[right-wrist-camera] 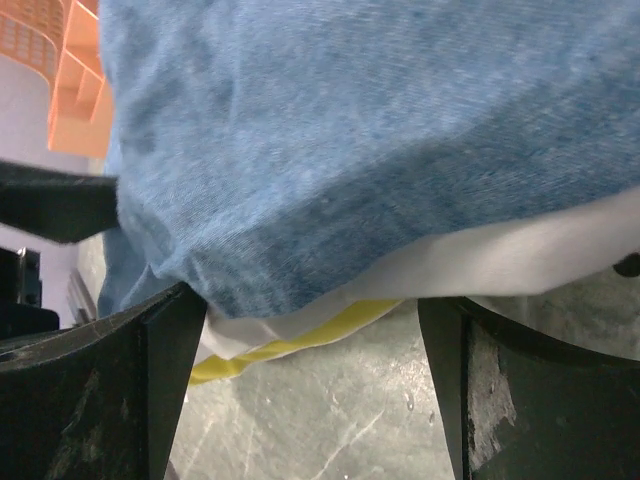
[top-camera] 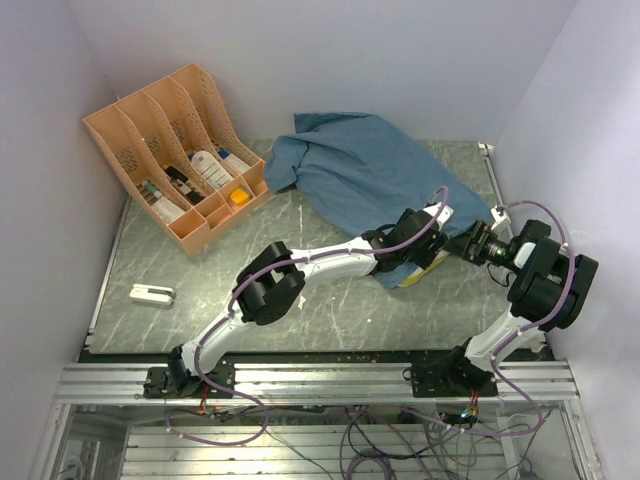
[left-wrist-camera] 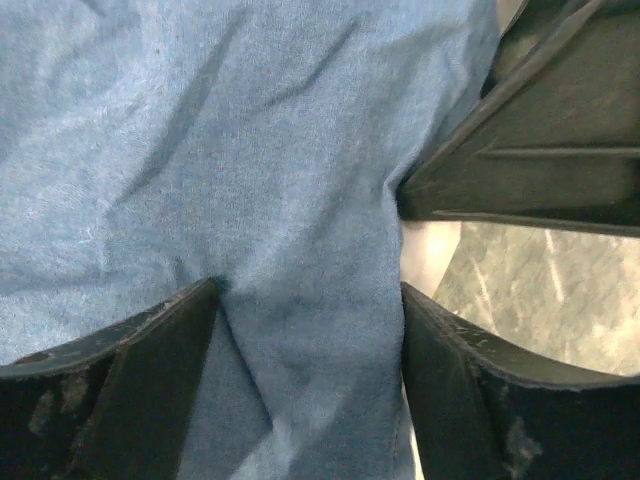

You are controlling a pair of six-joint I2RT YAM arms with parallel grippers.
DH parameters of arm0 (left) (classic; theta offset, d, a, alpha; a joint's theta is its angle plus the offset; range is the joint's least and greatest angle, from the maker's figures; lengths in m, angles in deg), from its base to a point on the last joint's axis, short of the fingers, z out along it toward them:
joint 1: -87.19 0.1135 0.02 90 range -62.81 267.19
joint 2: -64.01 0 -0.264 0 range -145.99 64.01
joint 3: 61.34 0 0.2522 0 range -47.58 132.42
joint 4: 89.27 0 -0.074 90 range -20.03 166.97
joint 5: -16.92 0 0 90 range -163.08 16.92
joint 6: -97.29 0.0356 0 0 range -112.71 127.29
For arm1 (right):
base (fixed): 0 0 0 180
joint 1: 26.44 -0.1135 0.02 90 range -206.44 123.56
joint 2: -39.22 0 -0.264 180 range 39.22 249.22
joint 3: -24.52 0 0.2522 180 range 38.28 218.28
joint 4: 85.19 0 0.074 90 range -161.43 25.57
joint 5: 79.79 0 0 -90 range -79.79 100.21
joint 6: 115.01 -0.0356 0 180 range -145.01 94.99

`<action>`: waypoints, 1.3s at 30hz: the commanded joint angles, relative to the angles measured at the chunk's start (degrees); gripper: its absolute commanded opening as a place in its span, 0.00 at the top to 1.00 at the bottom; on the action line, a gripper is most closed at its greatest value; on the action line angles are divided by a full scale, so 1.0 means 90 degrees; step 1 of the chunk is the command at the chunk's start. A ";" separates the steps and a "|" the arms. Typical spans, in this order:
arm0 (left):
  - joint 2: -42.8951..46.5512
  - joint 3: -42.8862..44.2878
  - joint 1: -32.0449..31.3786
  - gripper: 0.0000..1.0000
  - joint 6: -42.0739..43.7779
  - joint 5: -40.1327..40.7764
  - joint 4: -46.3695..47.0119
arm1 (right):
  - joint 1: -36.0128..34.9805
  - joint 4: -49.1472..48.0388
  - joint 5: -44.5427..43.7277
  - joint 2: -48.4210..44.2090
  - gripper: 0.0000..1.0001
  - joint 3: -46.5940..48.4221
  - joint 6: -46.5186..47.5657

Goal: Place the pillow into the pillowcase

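Note:
The blue pillowcase [top-camera: 350, 175] lies crumpled across the far middle of the table and covers nearly all of the pillow. Only a cream and yellow corner of the pillow [top-camera: 422, 274] pokes out at the near right. My left gripper [top-camera: 418, 255] rests on that end, open, with blue fabric [left-wrist-camera: 250, 150] spread between its fingers [left-wrist-camera: 150, 370]. My right gripper [top-camera: 478, 243] faces it from the right, open and low over the table. In the right wrist view the white pillow [right-wrist-camera: 520, 255] with its yellow edge [right-wrist-camera: 300, 340] shows under the pillowcase [right-wrist-camera: 350, 130], just above the gap between the jaws.
An orange file organiser [top-camera: 175, 150] holding bottles stands at the back left. A small white object [top-camera: 152, 294] lies near the left front edge. Walls close in the table on the back, left and right. Both grippers sit close together at the pillow's near right corner.

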 commanded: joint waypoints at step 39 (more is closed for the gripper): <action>0.1736 0.0792 -0.0157 0.93 -0.1865 -0.4610 0.2140 | -0.2636 -0.8641 -0.2530 0.1029 0.97 -0.0002 -0.7913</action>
